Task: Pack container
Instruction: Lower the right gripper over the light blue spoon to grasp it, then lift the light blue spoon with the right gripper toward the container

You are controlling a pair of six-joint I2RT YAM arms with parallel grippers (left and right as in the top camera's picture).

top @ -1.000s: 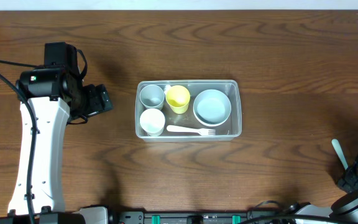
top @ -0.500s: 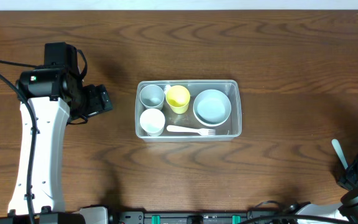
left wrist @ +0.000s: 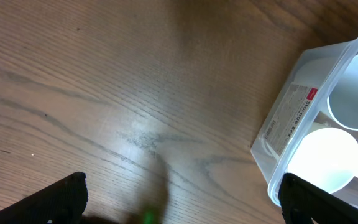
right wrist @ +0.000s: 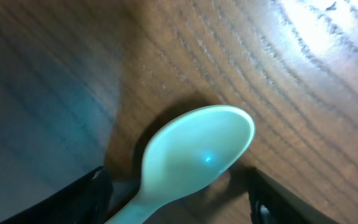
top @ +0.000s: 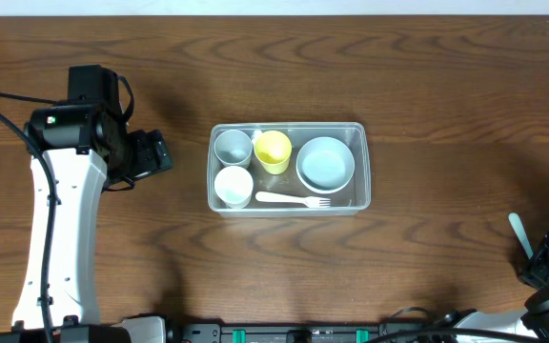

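**Brown wood-grain tabletop** (top: 427,86): carries everything listed.

**Clear rectangular plastic container with rounded corners and a rim** (top: 362,133): sits about the middle of the tabletop, long sides parallel to the near edge. In the left wrist view its corner (left wrist: 291,118) shows a printed label. Contents:
- small grey round cup (top: 233,147), far left corner, upright
- small yellow round cup (top: 274,151), just beside the grey cup, mid far side
- small white round cup (top: 233,186), near left corner, upright
- pale blue round bowl (top: 326,163), right half
- white plastic fork (top: 294,199), lying flat along the near wall, tines toward the right

**Left gripper** (top: 151,152): to the left of the container, well apart from it. The wrist view shows its fingers (left wrist: 61,199) spread wide, with nothing between them.

**Right gripper** (top: 541,269): at the near right corner of the tabletop. Its fingers (right wrist: 98,186) stand apart on either side of the spoon's handle, gaps showing.

**Pale green plastic spoon** (right wrist: 197,155): bowl facing the wrist camera, shadow on the wood beneath.
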